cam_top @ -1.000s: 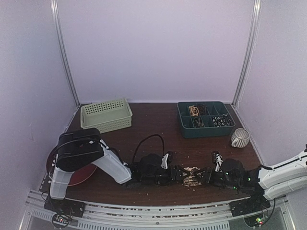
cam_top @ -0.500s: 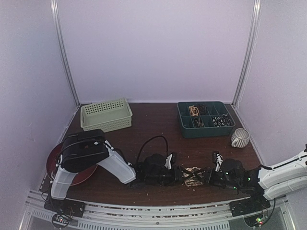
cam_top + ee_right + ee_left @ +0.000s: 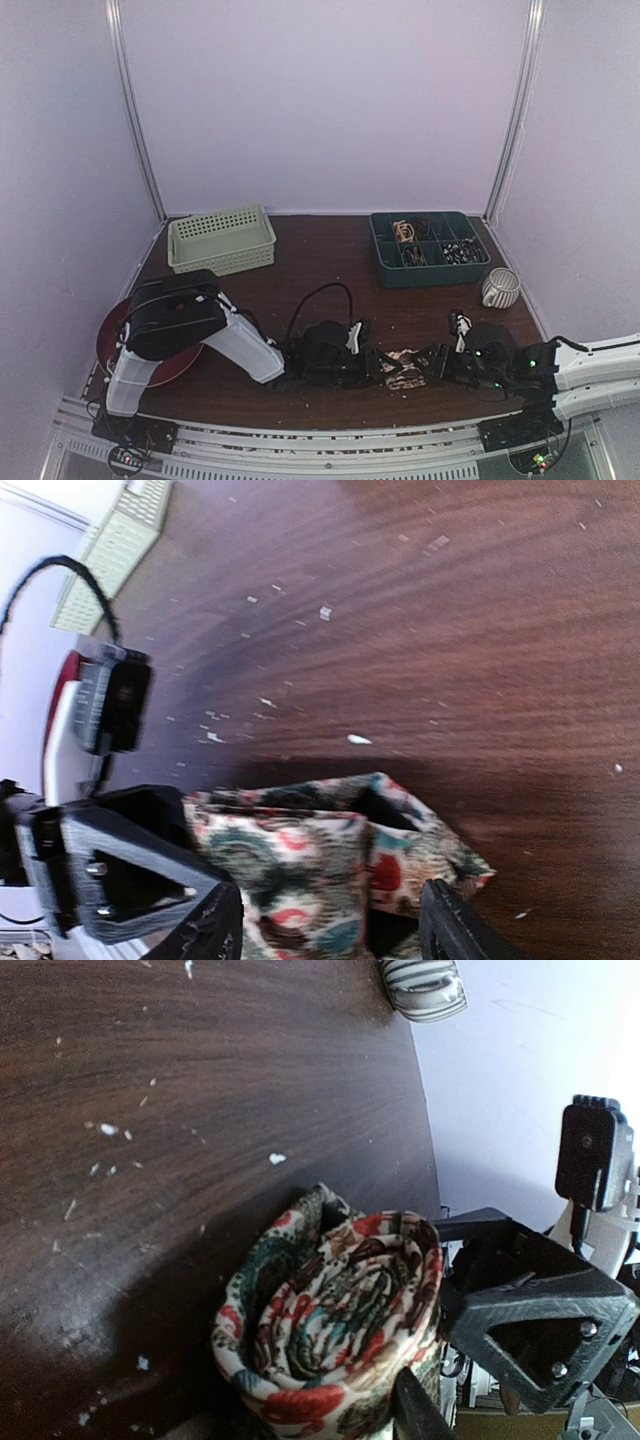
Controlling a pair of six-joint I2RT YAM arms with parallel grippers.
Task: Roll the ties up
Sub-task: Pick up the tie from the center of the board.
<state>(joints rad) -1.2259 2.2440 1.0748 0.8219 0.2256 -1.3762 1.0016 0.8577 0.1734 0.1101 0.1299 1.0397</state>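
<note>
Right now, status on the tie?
Right end effector open astride the tie; left end effector at it, grip unclear. Tie rolled into a coil. Nothing blocking, just crumbs.

The dark wooden table (image 3: 320, 270) carried a pale green basket (image 3: 222, 258) at back left, a teal divided tray (image 3: 430, 277) at back right, and a striped cup (image 3: 500, 288) near that tray. A red plate (image 3: 106, 340) sat at the near left, a rolled tie (image 3: 403, 368) lay near the front edge, and pale crumbs (image 3: 108, 1129) were scattered around it.

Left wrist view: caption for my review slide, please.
Patterned necktie coiled into a roll on the crumb-flecked wooden table, striped mug beyond.
</note>
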